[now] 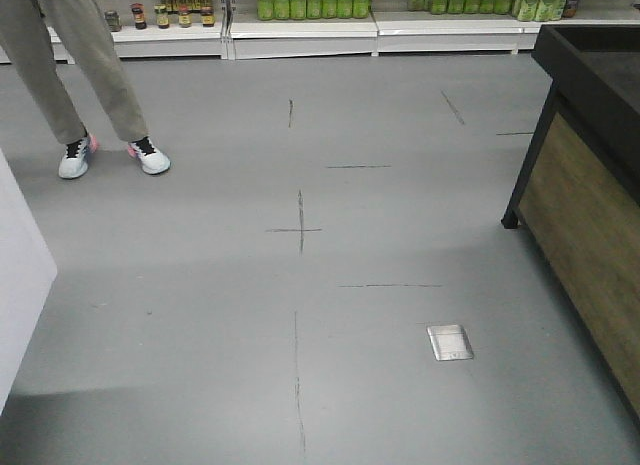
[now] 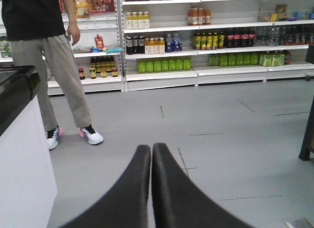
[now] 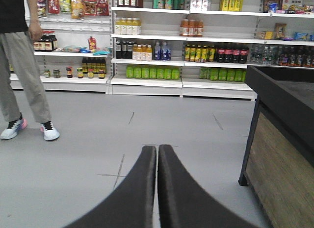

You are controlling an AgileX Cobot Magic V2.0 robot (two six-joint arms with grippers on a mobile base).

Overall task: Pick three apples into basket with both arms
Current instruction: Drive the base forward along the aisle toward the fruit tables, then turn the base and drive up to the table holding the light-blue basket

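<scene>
No apples and no basket show in any view. My left gripper (image 2: pixel 151 148) is shut and empty, its two black fingers pressed together and pointing out over the grey shop floor. My right gripper (image 3: pixel 157 149) is likewise shut and empty, pointing over the floor toward the shelves. Neither arm shows in the front view, which holds only floor, shelves, furniture and a person's legs.
A person in grey trousers and white shoes (image 1: pixel 148 157) stands at the far left. A wood-sided stand with a black top (image 1: pixel 590 105) is at the right. A white counter (image 2: pixel 22 159) is at the left. Shelves of bottles (image 3: pixel 152 71) line the back. A metal floor plate (image 1: pixel 450 342) lies ahead.
</scene>
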